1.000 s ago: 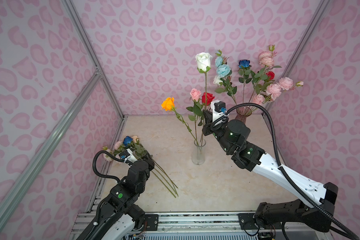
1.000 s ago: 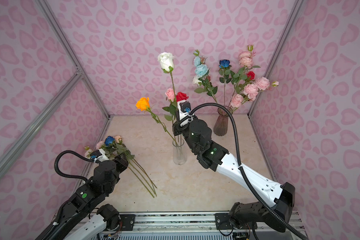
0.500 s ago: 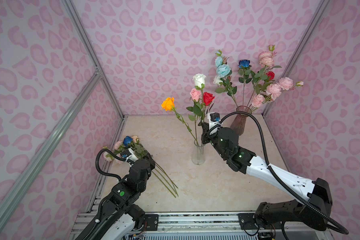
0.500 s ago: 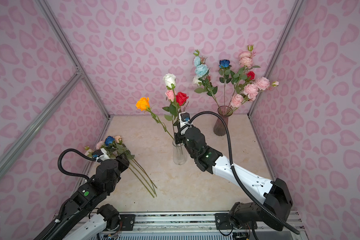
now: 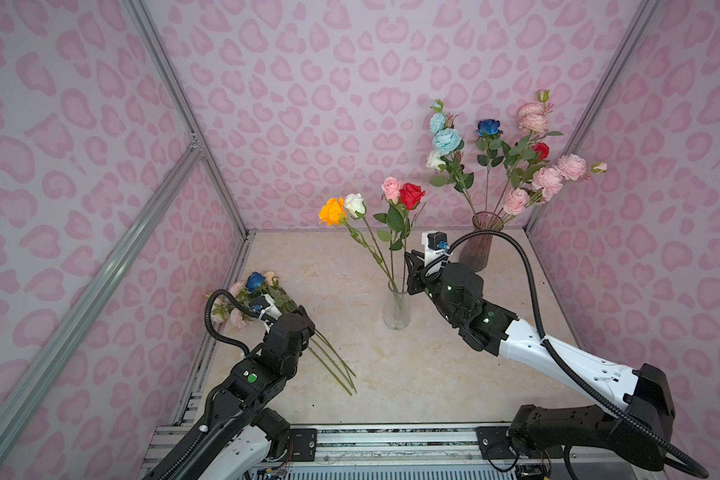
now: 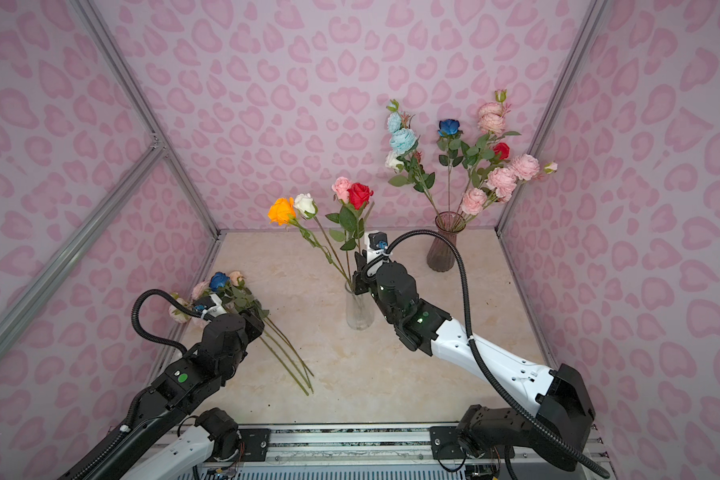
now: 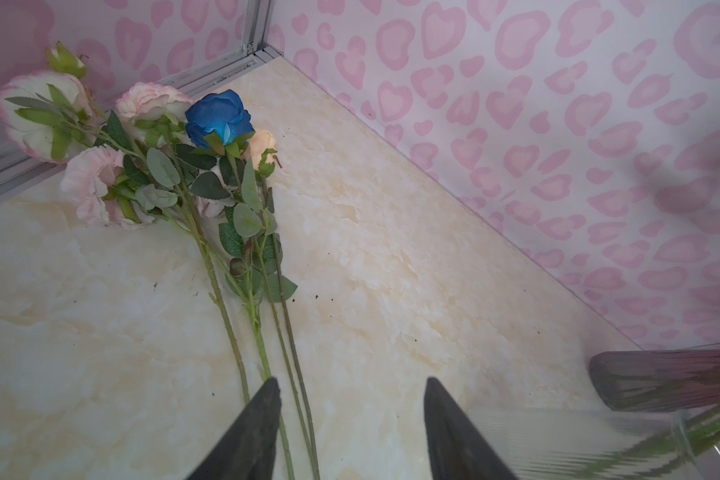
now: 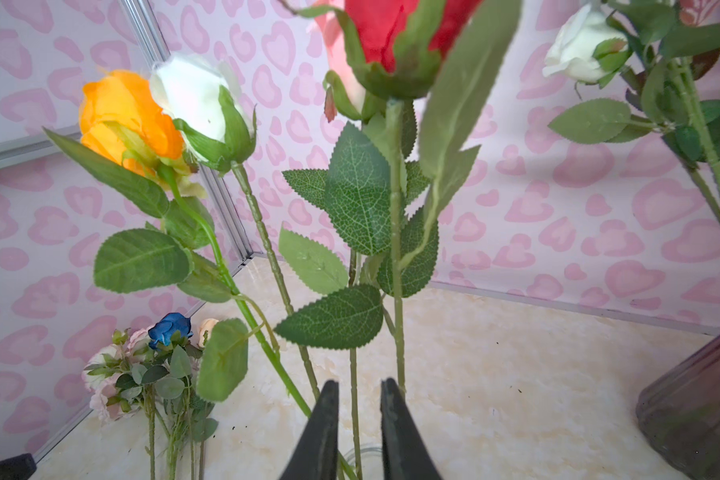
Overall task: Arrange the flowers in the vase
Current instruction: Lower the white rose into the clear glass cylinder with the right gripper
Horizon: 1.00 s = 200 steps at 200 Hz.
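- Left claw (image 7: 350, 388) is hovering low over the table (image 5: 391, 374) at near left. Its jaws are standing well apart and gripping nothing.
- Loose flowers (image 7: 163, 166) are lying flat on the left of the table. Their heads are pointing to the far left wall, and their stems (image 5: 335, 368) are trailing toward the near middle, passing under the left claw's gap. Among them a blue rose (image 7: 219, 116) is lying beside a peach bud (image 7: 260, 145) and pale pink peonies (image 7: 88, 178).
- Right claw (image 8: 358, 388) is reaching in from the near right and hanging just above the clear vase (image 5: 396, 311). Its jaws are standing a little apart. A thin stem is running up through the gap, and neither finger is visibly pressing it.
- The clear vase is standing upright mid-table and holding four roses. The orange rose (image 5: 332, 211) and white rose (image 5: 355, 204) are leaning left, heads touching. The pink rose (image 5: 391, 188) and red rose (image 5: 411, 195) are rising side by side.
- A purple vase (image 5: 476, 249) is standing in the far right corner, carrying a spread bouquet (image 5: 516, 166).
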### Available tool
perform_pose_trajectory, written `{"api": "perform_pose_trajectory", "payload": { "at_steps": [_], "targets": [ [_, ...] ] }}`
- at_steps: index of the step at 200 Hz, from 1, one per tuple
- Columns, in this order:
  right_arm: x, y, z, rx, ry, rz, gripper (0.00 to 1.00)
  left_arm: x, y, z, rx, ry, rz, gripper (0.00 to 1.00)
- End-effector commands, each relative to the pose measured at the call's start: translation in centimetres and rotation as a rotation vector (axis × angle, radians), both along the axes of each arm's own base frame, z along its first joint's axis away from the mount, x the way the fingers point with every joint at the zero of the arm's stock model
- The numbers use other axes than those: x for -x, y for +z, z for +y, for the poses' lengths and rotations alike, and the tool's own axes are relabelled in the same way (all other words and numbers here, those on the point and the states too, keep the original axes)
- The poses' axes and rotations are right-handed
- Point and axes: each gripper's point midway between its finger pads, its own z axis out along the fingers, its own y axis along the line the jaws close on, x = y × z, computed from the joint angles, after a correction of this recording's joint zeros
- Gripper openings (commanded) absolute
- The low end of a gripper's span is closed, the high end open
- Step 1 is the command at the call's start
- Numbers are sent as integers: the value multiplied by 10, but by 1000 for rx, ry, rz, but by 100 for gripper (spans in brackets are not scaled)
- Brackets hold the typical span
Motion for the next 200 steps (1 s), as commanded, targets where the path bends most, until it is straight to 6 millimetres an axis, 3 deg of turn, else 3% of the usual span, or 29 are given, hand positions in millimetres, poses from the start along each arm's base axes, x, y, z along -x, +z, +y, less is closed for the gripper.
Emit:
{"api": "perform_pose_trajectory", "payload": {
  "at_steps": [1, 41, 63, 99, 115, 131, 151, 200],
  "targets": [
    [7, 11, 0, -34, 9, -27, 21, -4, 0, 0, 4, 15, -12, 57],
    [30, 29, -4, -50, 27, -67, 23, -10, -24, 2, -42, 21, 76, 57],
    [46, 34, -10, -56, 34, -83, 25, -15, -53, 11, -7, 49, 197, 57],
    [63, 27, -23, -86, 40, -68, 26, -18, -102, 38, 96, 167, 336, 51],
    [67, 21, -30, -88, 31, -56, 26, -20, -121, 44, 153, 181, 378, 44],
    [70, 16, -36, -90, 20, -47, 26, -25, -130, 48, 154, 180, 404, 33],
    [72, 10, -41, -86, 14, -40, 26, -30, -142, 55, 168, 196, 432, 33],
    [74, 7, -46, -81, 5, -41, 26, -42, -163, 51, 230, 133, 445, 30]
  ]
}}
